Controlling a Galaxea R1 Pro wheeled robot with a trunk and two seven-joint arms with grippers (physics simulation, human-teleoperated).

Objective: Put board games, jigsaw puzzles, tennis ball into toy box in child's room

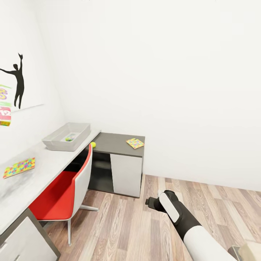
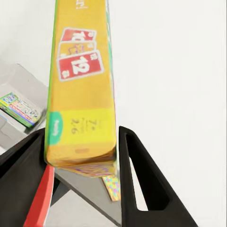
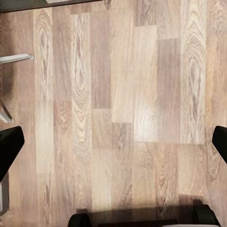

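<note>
room: we see white walls, a wood floor and a black silhouette picture on the wall to our left.
table: the pale desk runs along the left wall and meets a lower dark cabinet at the corner.
toy box: the grey tray sits on the desk near the corner; from the head we see something small and colourful inside, and the left wrist view shows it as a flat printed box lying in the tray.
puzzles: one puzzle lies flat on the desk, well apart from the tray; the other puzzle lies on the cabinet top. the left wrist view catches a corner of a puzzle below the held box.
ball: the ball rests at the edge where desk and cabinet meet, just beside the tray.
chair: a red and white chair stands tucked against the desk.
left gripper: the left gripper has its black fingers clamped on the end of a yellow-orange game box printed with numbered cards; from the head we see that box as a colourful strip at the left edge, raised over the desk.
right gripper: the right gripper points down at the bare floor; its jaws stand wide with nothing between them. from the head we see the right arm low over the floor, and the gripper aimed toward the cabinet.
</note>
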